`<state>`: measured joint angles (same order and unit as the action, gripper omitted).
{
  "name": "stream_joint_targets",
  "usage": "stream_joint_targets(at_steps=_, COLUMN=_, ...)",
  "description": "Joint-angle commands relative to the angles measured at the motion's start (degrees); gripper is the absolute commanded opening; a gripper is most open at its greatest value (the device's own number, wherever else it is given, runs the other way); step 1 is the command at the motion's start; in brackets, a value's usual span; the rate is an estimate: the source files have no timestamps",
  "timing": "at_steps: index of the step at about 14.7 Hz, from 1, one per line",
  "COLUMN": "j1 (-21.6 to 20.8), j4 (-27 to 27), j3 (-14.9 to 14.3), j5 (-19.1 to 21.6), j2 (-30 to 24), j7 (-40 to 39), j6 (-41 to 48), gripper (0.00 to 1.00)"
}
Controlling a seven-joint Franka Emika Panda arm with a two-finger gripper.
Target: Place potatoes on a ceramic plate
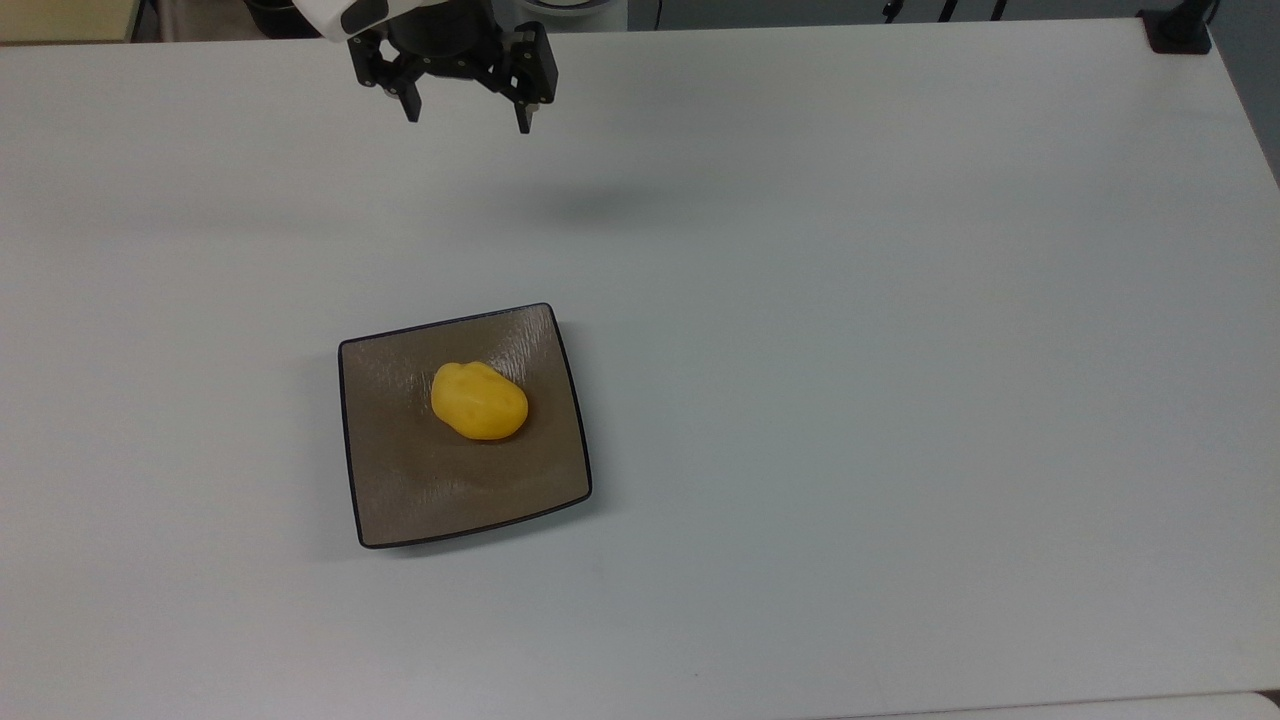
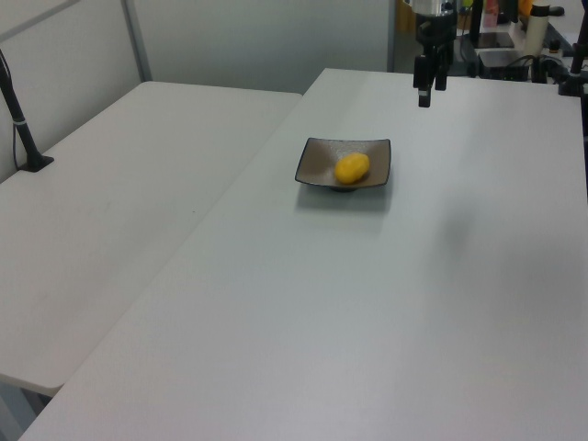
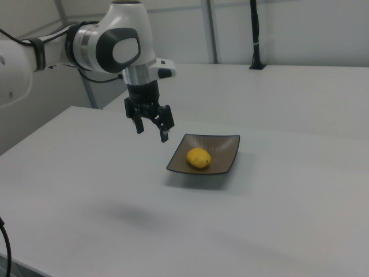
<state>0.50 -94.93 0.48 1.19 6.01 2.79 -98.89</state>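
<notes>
A small bright yellow potato (image 1: pixel 479 401) (image 2: pixel 352 168) (image 3: pixel 199 158) lies near the middle of the square brown ceramic plate (image 1: pixel 410 480) (image 2: pixel 317 163) (image 3: pixel 222 150) with a thin black rim. The plate rests flat on the white table (image 1: pixel 900 350). My gripper (image 1: pixel 468 118) (image 2: pixel 427 96) (image 3: pixel 151 132) hangs high above the table, well away from the plate toward the top view's upper edge. Its two black fingers stand apart with nothing between them.
A black post base (image 1: pixel 1180 30) sits at the table's far corner in the top view's upper right. A second white table (image 2: pixel 119 184) adjoins on the left view's left, with a black clamp stand (image 2: pixel 23 129). Cluttered equipment (image 2: pixel 514 37) lies beyond the table.
</notes>
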Motion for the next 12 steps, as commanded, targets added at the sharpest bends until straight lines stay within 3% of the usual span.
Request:
stream_joint_targets(at_steps=1, j1=-0.86, j4=-2.71, j3=-1.1, j5=1.71, j2=-2.84, j7=-1.3, j6=-0.96, gripper=1.0)
stream_joint_targets(at_steps=4, j1=0.1, j4=-2.8, j3=0.47, j5=1.71, j2=-2.93, j7=-1.39, j6=-0.87, gripper=1.0)
stream_joint_targets(at_steps=7, j1=3.71, j4=-2.63, j3=5.22, j5=1.54, j2=-2.93, j7=-1.3, j6=-0.87, gripper=1.0)
stream_joint_targets(at_steps=12, j1=3.27, j4=-2.54, j3=5.41, j5=1.18, j2=-2.93, j7=-0.86, j6=-0.61, gripper=1.0)
